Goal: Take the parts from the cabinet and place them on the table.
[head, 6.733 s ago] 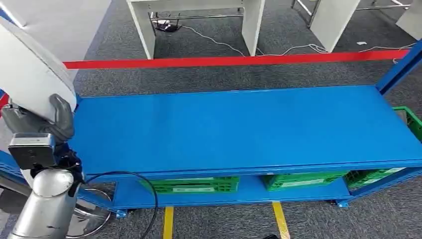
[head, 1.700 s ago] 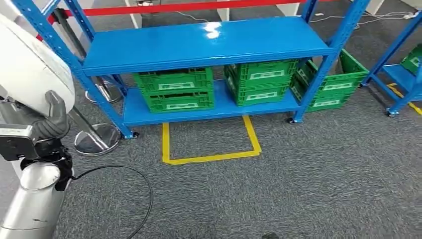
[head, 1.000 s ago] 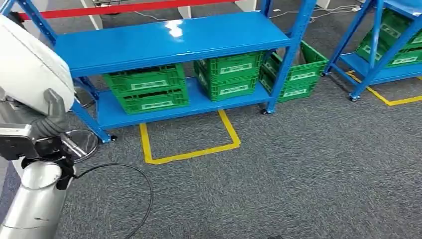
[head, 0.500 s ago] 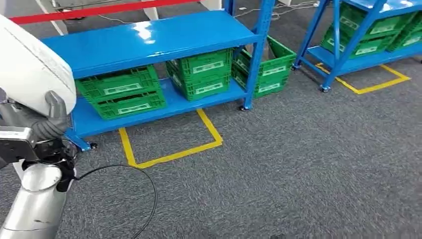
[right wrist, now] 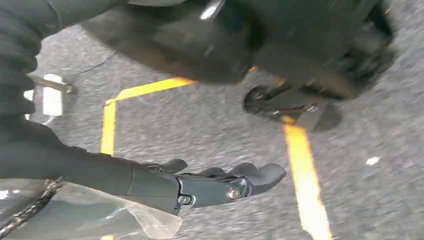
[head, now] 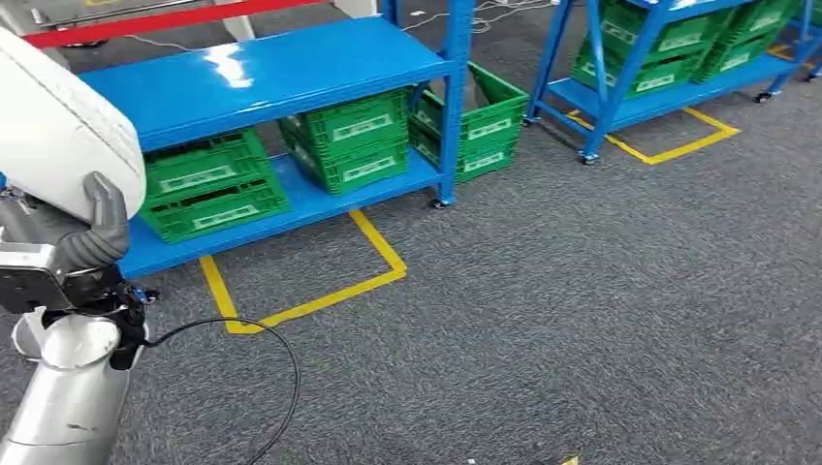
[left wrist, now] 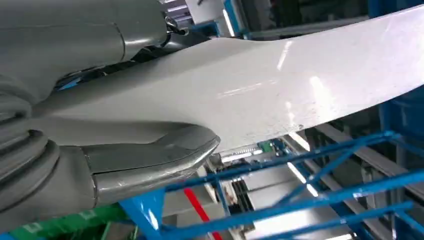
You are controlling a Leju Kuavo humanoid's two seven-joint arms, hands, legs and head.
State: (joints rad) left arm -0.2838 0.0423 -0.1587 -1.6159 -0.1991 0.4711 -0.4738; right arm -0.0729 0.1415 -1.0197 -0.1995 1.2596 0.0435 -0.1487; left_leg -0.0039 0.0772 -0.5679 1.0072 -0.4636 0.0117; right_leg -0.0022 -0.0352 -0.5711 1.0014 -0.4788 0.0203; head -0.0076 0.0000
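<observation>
Left hand [head: 92, 228] grips a large white curved part [head: 58, 126] at the left edge of the head view, the grey thumb lying over the part's lower rim. In the left wrist view the same thumb [left wrist: 150, 160] presses on the glossy white panel [left wrist: 260, 85], which stretches away from the hand with blue framing behind it. The silver left arm [head: 68, 397] rises from below, and a black cable [head: 262, 358] loops from its wrist across the grey carpet [head: 582, 310].

Right hand [right wrist: 220, 182] hangs over the carpet in the right wrist view, holding nothing, its dark fingers [right wrist: 255, 175] stretched out and slightly apart; yellow floor tape [right wrist: 305, 185] runs beneath it.

Ahead stands a blue shelf rack [head: 262, 73] with green crates [head: 339, 136] on its lower shelf and two more stacked green crates [head: 480, 121] on the floor just beside its right post. A yellow taped outline [head: 320, 291] marks the floor before the rack. A second blue rack [head: 659, 58], also loaded with green crates, stands well apart to the right.
</observation>
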